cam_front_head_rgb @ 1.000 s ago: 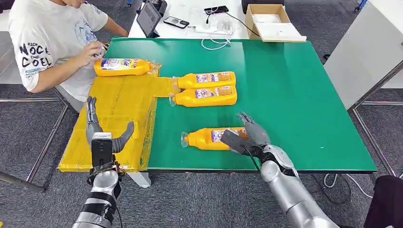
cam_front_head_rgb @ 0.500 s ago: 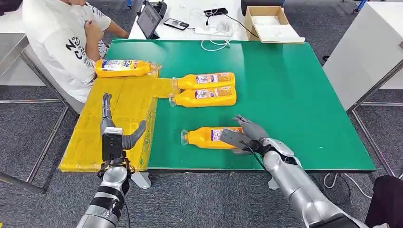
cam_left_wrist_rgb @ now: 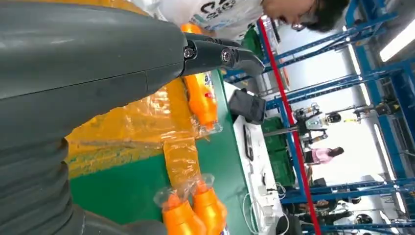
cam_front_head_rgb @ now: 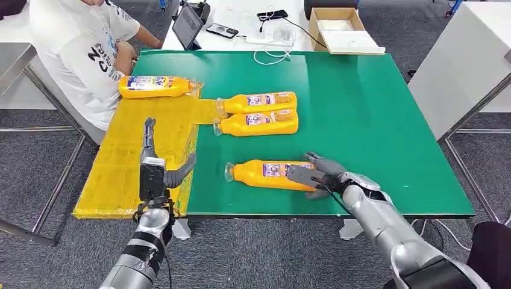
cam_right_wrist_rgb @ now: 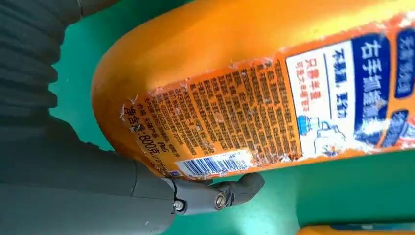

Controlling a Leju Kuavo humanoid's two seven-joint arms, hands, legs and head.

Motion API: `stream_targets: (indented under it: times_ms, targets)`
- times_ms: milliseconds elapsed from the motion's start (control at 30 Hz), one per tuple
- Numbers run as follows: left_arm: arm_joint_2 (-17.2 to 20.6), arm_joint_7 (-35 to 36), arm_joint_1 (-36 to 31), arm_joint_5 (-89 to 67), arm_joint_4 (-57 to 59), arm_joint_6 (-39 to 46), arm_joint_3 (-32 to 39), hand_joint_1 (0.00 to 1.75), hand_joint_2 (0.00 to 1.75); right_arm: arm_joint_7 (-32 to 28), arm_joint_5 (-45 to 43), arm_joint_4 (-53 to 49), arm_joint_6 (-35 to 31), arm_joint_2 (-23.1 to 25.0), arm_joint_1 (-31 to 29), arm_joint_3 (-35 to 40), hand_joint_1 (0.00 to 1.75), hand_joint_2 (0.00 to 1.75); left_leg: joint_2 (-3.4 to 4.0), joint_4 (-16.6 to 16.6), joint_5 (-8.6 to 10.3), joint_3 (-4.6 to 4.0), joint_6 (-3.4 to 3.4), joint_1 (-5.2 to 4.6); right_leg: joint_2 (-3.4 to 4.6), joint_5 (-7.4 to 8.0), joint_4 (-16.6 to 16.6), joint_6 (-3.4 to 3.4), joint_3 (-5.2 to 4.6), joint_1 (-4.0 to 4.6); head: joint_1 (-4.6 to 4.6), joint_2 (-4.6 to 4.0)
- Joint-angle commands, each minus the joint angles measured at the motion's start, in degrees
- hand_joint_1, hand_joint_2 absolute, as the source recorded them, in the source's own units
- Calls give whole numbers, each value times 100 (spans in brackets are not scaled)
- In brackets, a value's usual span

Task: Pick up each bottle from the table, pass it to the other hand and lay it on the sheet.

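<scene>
A grey carpeted floor (cam_front_head_rgb: 48, 156) runs under a green table (cam_front_head_rgb: 373, 120), and a white desk (cam_front_head_rgb: 241, 24) beyond its far edge carries a tablet (cam_front_head_rgb: 188, 24), a phone (cam_front_head_rgb: 223, 29), cables and an open cardboard box (cam_front_head_rgb: 340, 27). At the far left corner a person in a white printed T-shirt (cam_front_head_rgb: 75, 51) sits close against the table.

A yellow sheet (cam_front_head_rgb: 129, 162) covers the left edge of the table, from the near corner up towards the person, with a narrow strip reaching right into the green. On the far end of that sheet lies one orange bottle on the sheet (cam_front_head_rgb: 153, 86), on its side, just in front of the person.

The left hand (cam_front_head_rgb: 158, 171) is raised above the near right part of the sheet, fingers straight and spread, thumb out to the side, nothing in it.

Further right, near the middle of the table, a pair of bottles (cam_front_head_rgb: 258, 112) lie side by side and touching, caps pointing left onto the strip of sheet.

Near the front edge lies the nearest bottle (cam_front_head_rgb: 265, 174), also on its side with its clear cap to the left. The right hand (cam_front_head_rgb: 316, 177) is at its base end: the fingers reach straight along its far side and the thumb lies against its side. In the right wrist view the bottle's label (cam_right_wrist_rgb: 274, 117) is close up with a finger along its far side, and the bottle rests on the green surface.
</scene>
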Motion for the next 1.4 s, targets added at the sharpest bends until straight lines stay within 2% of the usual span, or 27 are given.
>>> stream_targets:
  times_ms: [33, 67, 100, 133, 767, 800, 967, 1067, 1133, 1233, 1267, 1333, 1400]
  targets:
    - [42, 22, -213, 124, 499, 28, -167, 0, 175, 131, -58, 716, -468, 249, -24, 786, 12, 175, -1, -6, -2, 16, 3, 4, -7, -2, -10, -11, 21, 7, 0, 0]
    - [40, 22, -205, 104, 490, 48, -146, 0, 175, 54, -70, 641, -716, 295, 44, 742, 49, 175, -1, -6, -2, 15, 2, 5, -6, -1, -11, -10, 20, 7, 0, 0]
    - [43, 22, -186, 87, 483, 30, -126, 0, 175, -6, -81, 591, -880, 355, 126, 716, 136, 175, -2, -9, -2, 21, 3, 5, -9, -2, -14, -14, 27, 8, 0, 0]
    - [42, 22, -182, 81, 484, 28, -121, 0, 175, -19, -77, 577, -913, 364, 142, 717, 145, 175, -3, -7, -3, 17, 2, 5, -9, -3, -11, -12, 24, 8, 2, 0]
    - [39, 22, -181, 78, 483, 26, -119, 0, 175, -20, -74, 575, -926, 348, 146, 714, 145, 175, 4, -5, -2, 16, 1, 4, -2, -2, -7, -11, 16, 7, 0, 0]
    - [27, 22, -184, 44, 518, 12, -80, 0, 175, -157, -102, 477, -1095, 382, 240, 629, 173, 175, 2, -10, -2, 23, 2, 4, -7, -2, -11, -16, 24, 8, 0, 0]
    - [-17, 22, -153, -53, 525, -38, -32, 0, 175, -456, -118, 130, -1494, 508, 609, 380, 175, 175, 2, -8, -5, 22, 2, 5, -4, -4, -11, -12, 23, 8, 2, 0]
    - [-56, 22, -153, -66, 590, -115, 0, 0, 175, -585, -168, -120, -1752, 553, 884, 166, 169, 175, 4, -5, -4, 15, 1, 5, -1, -3, -7, -9, 15, 7, 0, 0]
    - [-97, 22, -124, -27, 604, -325, 96, 0, 175, -804, -173, -573, -2045, 609, 1212, -182, 175, 175, -4, -11, -5, 26, 2, 7, -14, -6, -15, -17, 30, 12, 0, 0]
    - [-141, 123, -9, 95, 470, -610, 295, 0, 175, -1063, -176, -1793, -2496, 807, 1840, -938, 175, 175, -2, -12, -7, 26, 2, 6, -11, -8, -14, -18, 29, 10, 0, 0]
    - [-172, 310, 97, 394, 370, -734, 502, 0, 175, -1990, -796, -2871, -3631, 1362, 2348, -1910, 175, 175, 2, -8, -7, 15, 1, 5, -5, -7, -9, -14, 18, 8, 0, 0]
    - [-147, 311, 211, 477, 263, -803, 550, 0, 175, -1641, -805, -3994, -3789, 1550, 2735, -2116, 175, 175, 18, -6, -16, 14, -1, 6, 11, -12, -4, -22, 12, 10, 0, 0]
    - [-151, 311, 238, 500, 231, -835, 563, 0, 175, -1603, -799, -4250, -3889, 1608, 2823, -2172, 175, 175, 21, 5, -23, -6, -2, 0, 17, -20, 16, -23, -6, 6, 2, 0]
